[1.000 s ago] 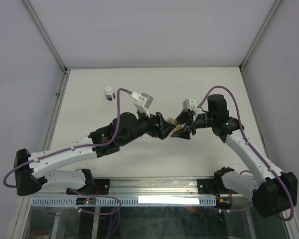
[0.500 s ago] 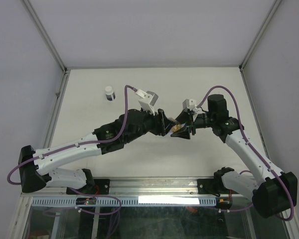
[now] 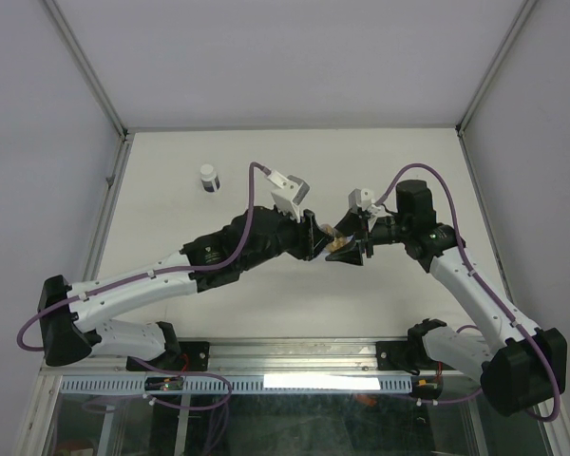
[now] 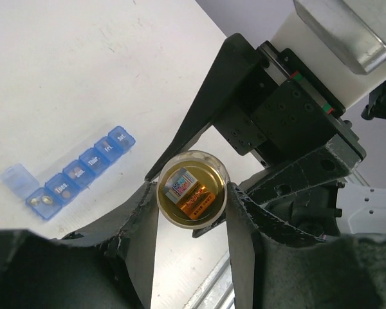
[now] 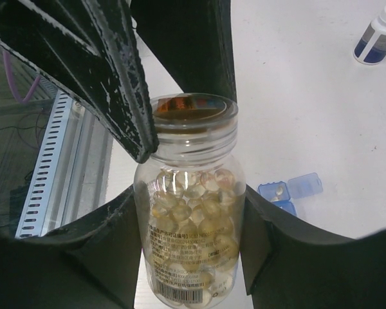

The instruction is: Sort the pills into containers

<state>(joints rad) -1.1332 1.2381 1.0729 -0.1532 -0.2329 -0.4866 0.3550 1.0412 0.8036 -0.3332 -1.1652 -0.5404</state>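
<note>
My right gripper [image 5: 190, 222] is shut on a clear pill bottle [image 5: 190, 257] full of amber pills [image 5: 193, 206] and holds it above the table. My left gripper [image 4: 192, 196] meets it from the opposite side. Its two fingers [image 5: 125, 84] press on either side of the bottle's ribbed cap [image 4: 192, 193], which has a gold top with an orange sticker. Both grippers meet mid-table in the top view [image 3: 328, 245]. The blue pill-organiser strip [image 4: 83, 168] lies on the table below. Its end lid is open and a couple of pills [image 4: 42, 201] lie in the end compartment. It also shows in the right wrist view [image 5: 289, 190].
A small white bottle with a blue label stands at the back left of the table, also in the right wrist view [image 5: 376, 35]. A metal rail [image 3: 294, 356] runs along the near table edge, between the arm bases.
The left arm's wrist and elbow have shifted right and its camera mount has turned, while its fingers stay at the bottle cap. The right arm and bottle have not moved.
</note>
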